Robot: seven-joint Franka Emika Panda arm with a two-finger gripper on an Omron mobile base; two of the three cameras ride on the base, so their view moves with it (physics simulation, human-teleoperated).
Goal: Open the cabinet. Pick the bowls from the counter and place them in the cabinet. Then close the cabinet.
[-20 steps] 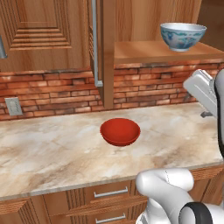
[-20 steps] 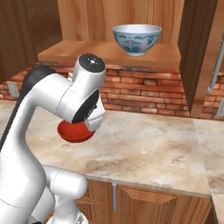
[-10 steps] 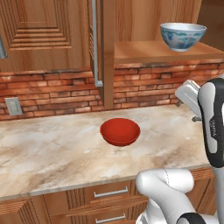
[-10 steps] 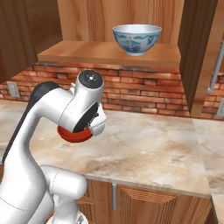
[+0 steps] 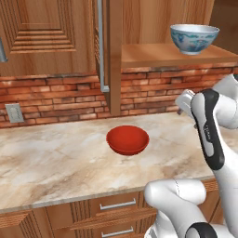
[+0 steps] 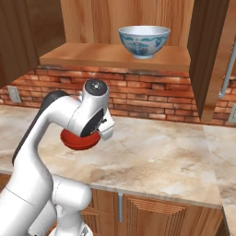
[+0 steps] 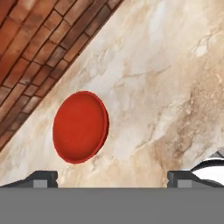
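Observation:
The glossy red bowl sits upright on the marbled counter; in the right base view my arm hides a small part of the red bowl. The white-blue bowl stands on the shelf of the cabinet, whose doors are swung open. My gripper hangs above the counter, to the right of the red bowl and apart from it. It is open, with nothing between its fingertips.
A red brick wall with an outlet runs behind the counter. Wooden drawers with short silver handles sit below it. The left door's long bar handle hangs just above and left of the red bowl.
My hand has swung left and a little down over the counter, closer to the red bowl. Both bowls and the cabinet doors have stayed put.

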